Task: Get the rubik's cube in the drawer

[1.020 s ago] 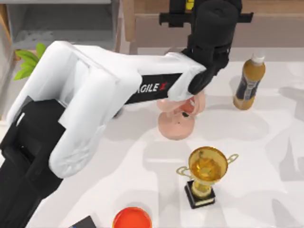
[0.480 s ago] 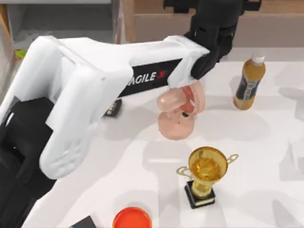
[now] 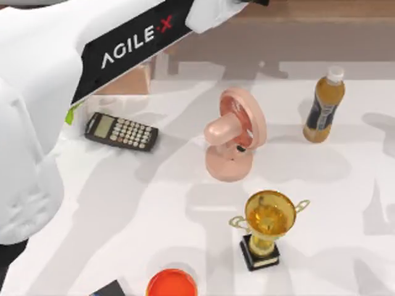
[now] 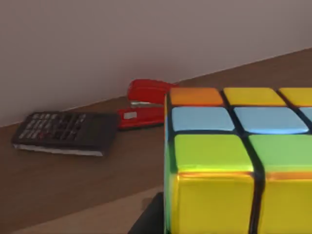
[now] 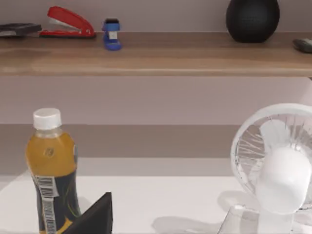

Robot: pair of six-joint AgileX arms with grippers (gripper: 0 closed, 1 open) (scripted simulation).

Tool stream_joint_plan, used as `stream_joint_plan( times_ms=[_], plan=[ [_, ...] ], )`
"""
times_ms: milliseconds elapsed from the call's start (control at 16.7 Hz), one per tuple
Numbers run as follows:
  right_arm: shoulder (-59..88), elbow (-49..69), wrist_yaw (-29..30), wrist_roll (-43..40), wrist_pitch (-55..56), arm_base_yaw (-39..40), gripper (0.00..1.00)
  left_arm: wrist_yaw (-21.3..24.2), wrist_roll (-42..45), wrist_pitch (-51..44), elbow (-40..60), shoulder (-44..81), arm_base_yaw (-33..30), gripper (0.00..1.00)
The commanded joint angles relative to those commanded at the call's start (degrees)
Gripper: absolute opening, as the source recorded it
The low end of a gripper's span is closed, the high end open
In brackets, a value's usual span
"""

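Note:
The rubik's cube (image 4: 234, 161) shows close up in the left wrist view, with yellow, green, blue and orange squares. It hangs above a brown shelf (image 4: 58, 180), and a dark finger (image 4: 148, 219) presses its side, so my left gripper is shut on it. In the top view my left arm (image 3: 74, 68) reaches across the upper left and past the top edge. A tan piece of the drawer (image 3: 126, 81) peeks out under that arm, its inside hidden. My right arm is parked; one dark finger (image 5: 97, 217) sits well off the middle, so its gripper is open.
On the table lie a calculator (image 3: 120, 131), a pink fan (image 3: 234, 132), a yellow bottle (image 3: 324, 105), a gold trophy (image 3: 267, 225) and an orange round lid (image 3: 171, 283). The long shelf (image 3: 308, 9) at the back carries a red stapler (image 4: 146, 102) and a remote (image 4: 63, 131).
My left arm has risen and swung toward the back, taking its gripper past the top edge. The calculator and the fan now lie uncovered.

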Motion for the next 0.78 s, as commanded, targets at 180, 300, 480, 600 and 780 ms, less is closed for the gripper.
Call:
stream_joint_plan(
  times_ms=[180, 300, 480, 600, 780],
  plan=[
    [0.0, 0.0, 0.0, 0.0, 0.0, 0.0, 1.0, 6.0, 0.2, -21.4, 5.8, -3.0, 2.9, 0.0],
    [0.0, 0.0, 0.0, 0.0, 0.0, 0.0, 1.0, 9.6, 0.9, -35.4, 9.7, -3.9, 6.2, 0.0],
    [0.0, 0.0, 0.0, 0.0, 0.0, 0.0, 1.0, 13.9, 3.0, -54.0, 15.6, -3.3, 13.9, 0.0],
    [0.0, 0.0, 0.0, 0.0, 0.0, 0.0, 1.0, 15.8, 5.0, -63.9, 19.7, -1.6, 21.1, 0.0],
    [0.0, 0.0, 0.0, 0.0, 0.0, 0.0, 1.0, 17.7, 8.6, -74.3, 25.7, 3.0, 33.5, 0.0]
  ],
)
